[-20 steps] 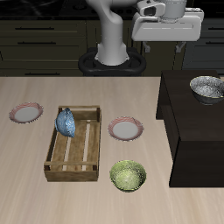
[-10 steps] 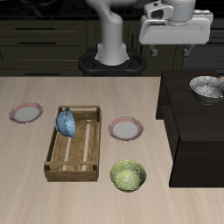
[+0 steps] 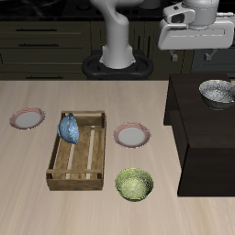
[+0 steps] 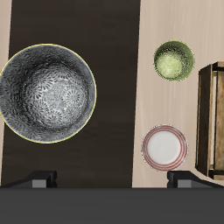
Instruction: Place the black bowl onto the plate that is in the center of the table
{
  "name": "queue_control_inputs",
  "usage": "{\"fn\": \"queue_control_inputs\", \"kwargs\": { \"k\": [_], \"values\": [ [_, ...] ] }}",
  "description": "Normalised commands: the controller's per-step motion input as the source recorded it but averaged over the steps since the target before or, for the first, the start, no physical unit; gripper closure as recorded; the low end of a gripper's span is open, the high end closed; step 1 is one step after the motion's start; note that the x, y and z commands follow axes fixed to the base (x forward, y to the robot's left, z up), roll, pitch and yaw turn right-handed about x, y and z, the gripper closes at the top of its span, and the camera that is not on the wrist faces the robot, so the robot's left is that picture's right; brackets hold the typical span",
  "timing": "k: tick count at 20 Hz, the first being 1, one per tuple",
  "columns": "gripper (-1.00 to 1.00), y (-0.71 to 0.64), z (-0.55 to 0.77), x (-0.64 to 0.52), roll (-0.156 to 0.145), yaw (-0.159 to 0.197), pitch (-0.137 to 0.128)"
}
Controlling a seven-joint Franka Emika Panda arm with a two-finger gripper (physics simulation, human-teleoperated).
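Gripper [image 3: 195,57] is what has moved: across the last second it has slid steadily sideways, high over the back of the scene, from above the table's back edge toward the dark cabinet [image 3: 197,147]. It now hangs well above the cabinet top, almost over the bowl [image 3: 218,91], which has not shifted at all. Nothing else on the table [image 3: 27,193] has changed either.

The wrist view agrees with this — the bowl [image 4: 47,92] fills a large part of it, sitting upright on the cabinet's dark top [image 4: 118,52], its speckled inside open to the camera. The two fingertips [image 4: 42,180] show as dark tips set wide apart at the picture's edge, with nothing between them, so the claw is spread and empty.

For the task, the shift reads as the approach to the pick: the arm is lining itself up over the bowl, and the descent has not begun. The bowl lies well off to one side of the midline between the fingers, so I judge a further sideways correction is needed before lowering, so that one finger goes inside the rim and the other outside.

The plate [image 3: 132,136] in the middle of the table — just beside the wooden crate [image 3: 77,170] — is bare and waiting. A second plate [image 3: 27,117] lies well apart beyond the crate, and a green bowl [image 3: 135,184] sits nearer the front edge; neither is the goal.
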Motion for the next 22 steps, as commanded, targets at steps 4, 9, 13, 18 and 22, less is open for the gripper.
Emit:
{"fn": "queue_control_inputs", "kwargs": {
  "k": [4, 9, 13, 18, 22],
  "values": [
    [-1.00, 0.19, -0.11, 0.17, 0.001, 0.013, 0.010],
    [-1.00, 0.12, -0.08, 0.23, 0.008, -0.019, 0.025],
    [-1.00, 0.10, -0.07, 0.02, 0.003, -0.002, 0.000],
    [-1.00, 0.07, -0.15, 0.12, 0.004, 0.004, 0.021],
    [-1.00, -0.05, -0.23, 0.08, -0.001, 0.021, 0.016]
  ]
}}
